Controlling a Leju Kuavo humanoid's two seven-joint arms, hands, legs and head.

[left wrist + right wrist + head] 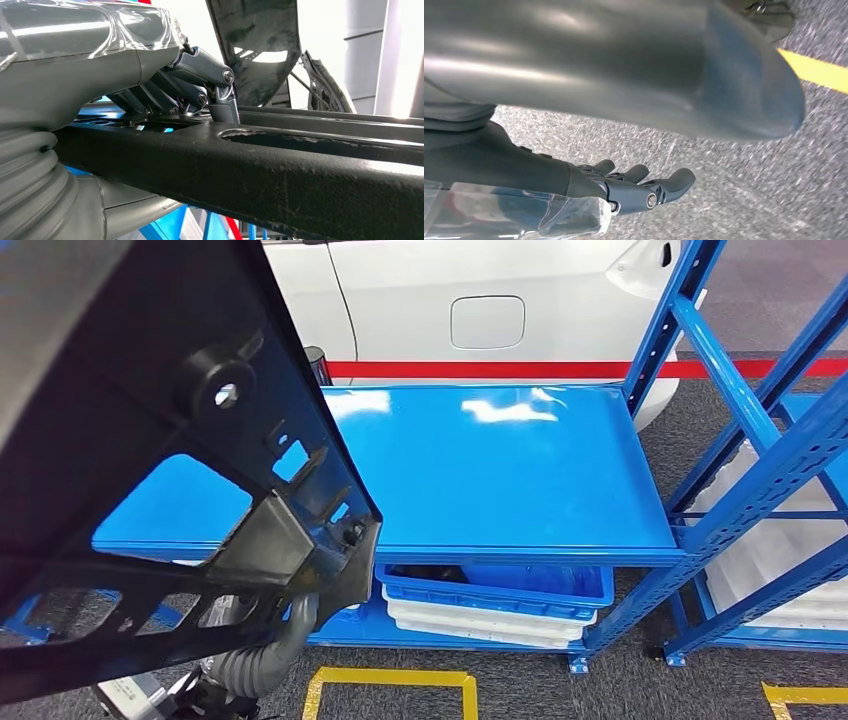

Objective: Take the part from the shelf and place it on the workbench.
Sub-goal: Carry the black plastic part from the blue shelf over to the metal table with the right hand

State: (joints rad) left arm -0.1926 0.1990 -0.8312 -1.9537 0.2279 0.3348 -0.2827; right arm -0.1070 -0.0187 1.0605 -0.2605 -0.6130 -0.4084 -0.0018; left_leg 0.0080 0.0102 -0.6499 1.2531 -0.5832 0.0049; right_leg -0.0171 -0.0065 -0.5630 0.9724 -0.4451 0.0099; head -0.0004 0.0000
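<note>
Fingers (pixel 200 75) of our left hand (pixel 185 85) gripped the large black perforated plastic part (pixel 150 440); right hand's (pixel 634 187) hung loosely extended, holding nothing. Placement on glossy blue workbench (pixel 520 470) remained.

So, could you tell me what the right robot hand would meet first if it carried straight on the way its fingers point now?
Probably only the grey speckled floor. The right robot hand holds nothing, its fingers stretched out over the carpet, and nothing else lies ahead of them as far as the wrist view shows; depth there is hard to judge.
</note>
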